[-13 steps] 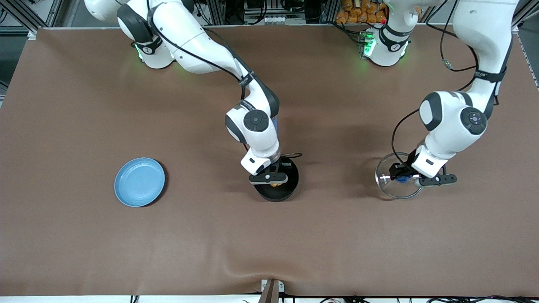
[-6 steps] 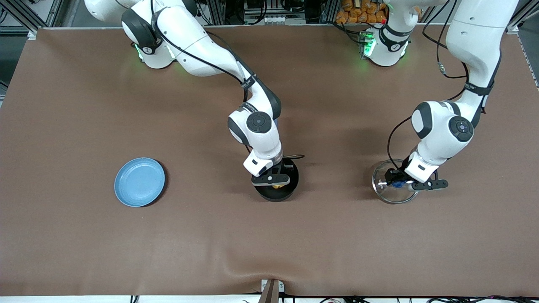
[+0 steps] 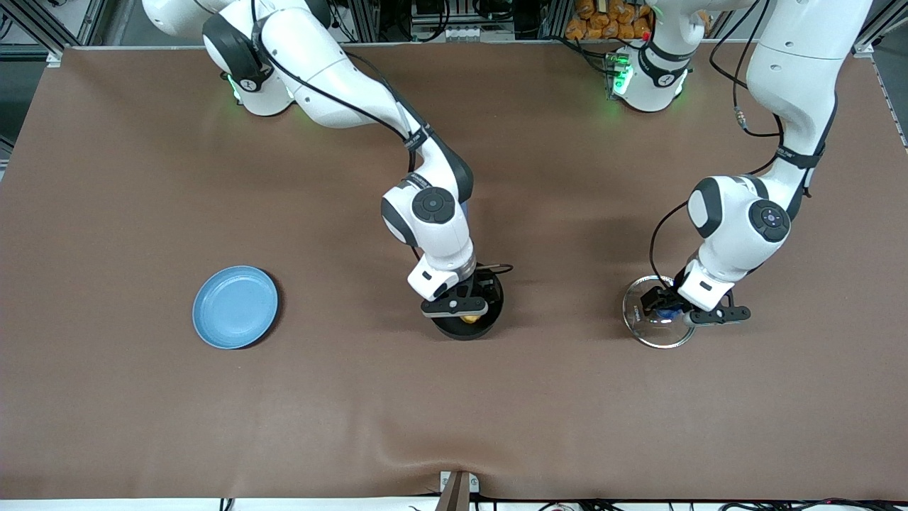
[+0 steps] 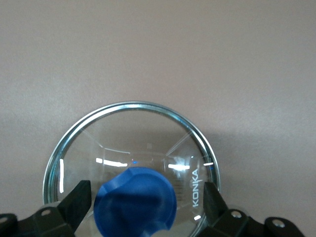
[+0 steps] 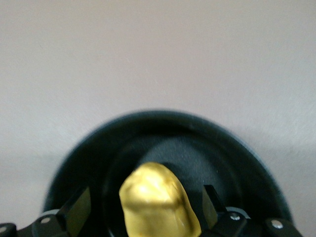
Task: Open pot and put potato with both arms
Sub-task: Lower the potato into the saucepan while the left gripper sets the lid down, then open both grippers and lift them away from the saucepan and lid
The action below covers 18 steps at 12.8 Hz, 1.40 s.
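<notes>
We're nearly done: pot (image 3: 466,312) mid-table, open. Lid (image 3: 656,321) toward the left arm's end, left gripper (image 4: 147,200) spread around its knob. Right gripper (image 5: 144,205) open (potato (image 5: 158,202) in pot); retract remains.

Seen from the right wrist, the right tool (image 5: 145,205) hangs over the black pot (image 5: 237,158), its two fingers (image 5: 76,210) spread wide apart. The yellow potato (image 5: 158,200) sits between them inside the pot, clear of both pads. Bare brown surface (image 5: 158,54) fills the frame toward twelve o'clock.
</notes>
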Each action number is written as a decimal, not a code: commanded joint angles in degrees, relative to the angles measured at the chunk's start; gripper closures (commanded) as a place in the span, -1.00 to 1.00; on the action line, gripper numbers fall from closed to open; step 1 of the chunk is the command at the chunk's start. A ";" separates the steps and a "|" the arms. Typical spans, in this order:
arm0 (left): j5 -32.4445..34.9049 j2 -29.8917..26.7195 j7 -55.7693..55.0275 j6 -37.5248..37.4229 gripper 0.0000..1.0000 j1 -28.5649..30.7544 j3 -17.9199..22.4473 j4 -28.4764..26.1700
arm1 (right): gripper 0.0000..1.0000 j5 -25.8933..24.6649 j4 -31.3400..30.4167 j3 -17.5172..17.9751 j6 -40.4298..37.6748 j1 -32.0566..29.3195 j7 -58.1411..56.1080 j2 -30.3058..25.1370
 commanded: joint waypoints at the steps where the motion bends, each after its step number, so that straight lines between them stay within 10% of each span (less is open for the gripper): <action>1: -0.45 -4.94 0.83 -3.80 -1.00 -0.25 0.06 -0.64 | -1.00 -1.67 -0.62 0.48 -7.63 -1.28 0.73 -5.88; 9: -0.19 -25.95 0.83 -36.20 -1.00 3.52 0.41 5.58 | -1.00 -1.58 -1.50 -0.14 -44.30 -12.78 -11.53 -25.04; 14: -0.19 -26.05 -0.40 -61.53 -1.00 4.67 0.77 25.87 | -1.00 -1.58 -12.89 -0.23 -44.16 -21.31 -22.01 -36.10; 18: 1.47 -25.88 -0.75 -67.98 -1.00 5.11 0.85 33.02 | -1.00 -1.58 -28.73 -0.14 -35.81 -26.75 -26.92 -46.57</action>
